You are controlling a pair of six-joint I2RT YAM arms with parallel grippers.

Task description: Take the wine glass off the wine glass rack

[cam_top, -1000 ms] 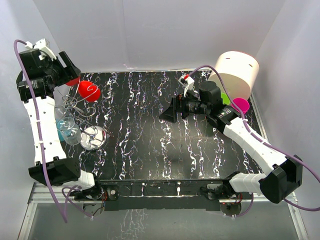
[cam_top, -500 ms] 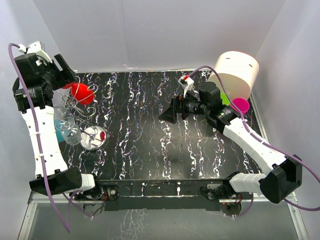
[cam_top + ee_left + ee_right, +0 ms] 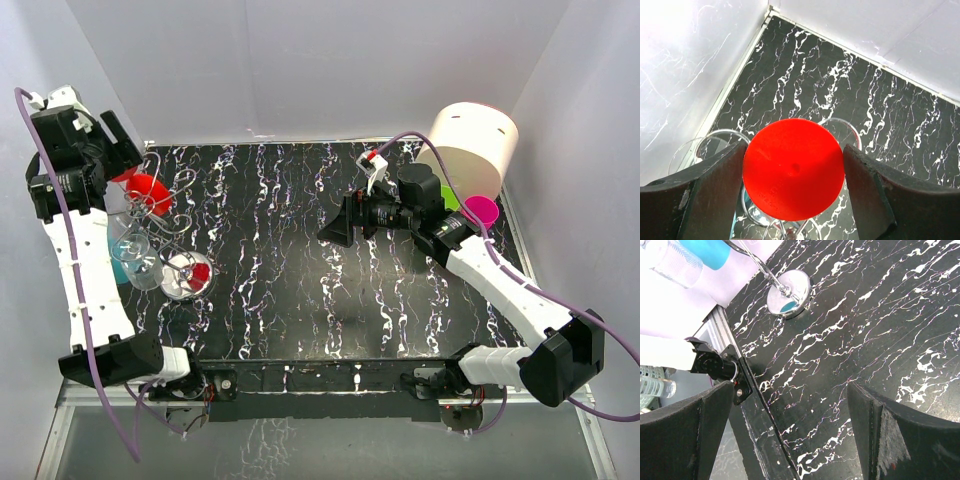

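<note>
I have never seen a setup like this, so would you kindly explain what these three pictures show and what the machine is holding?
These are two robot arms bolted at the near edge of a black marbled table. The overhead picture looks down from above and behind them: left arm, right arm. The other two pictures come from a camera on each wrist, with the jaws at the edges. On the left stands a wire wine glass rack with clear glasses; at the far right, a cream cylinder and a pink cup. The left arm's jaws are closed on a red wine glass, close by the rack's wires. The right arm's jaws are open and empty, above the table.
</note>
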